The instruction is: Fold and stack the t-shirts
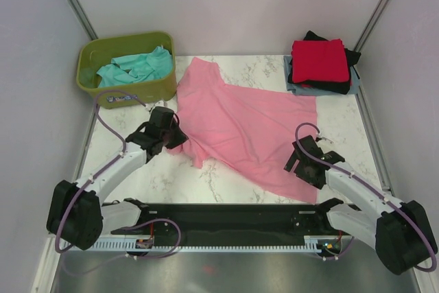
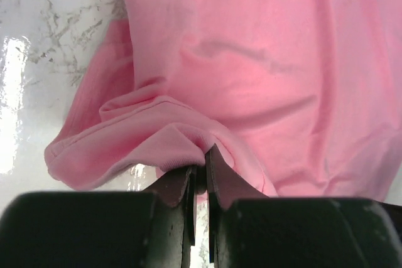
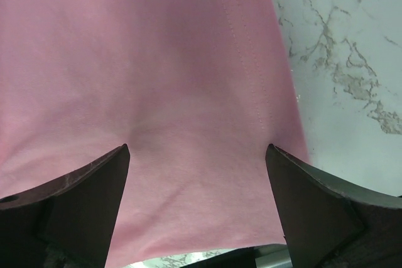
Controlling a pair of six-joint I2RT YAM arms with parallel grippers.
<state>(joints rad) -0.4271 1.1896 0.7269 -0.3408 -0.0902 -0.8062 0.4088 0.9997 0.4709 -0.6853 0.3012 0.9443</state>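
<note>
Pink t-shirt edge pinched in L end effector (R end effector wide open).

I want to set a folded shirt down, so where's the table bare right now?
Bare marble lies at the far edge between the pink t-shirt and the folded stack, on the right just near of that stack, and near left below the shirt's hem. The pink t-shirt crowds the centre; the green tub takes the far left corner.
</note>
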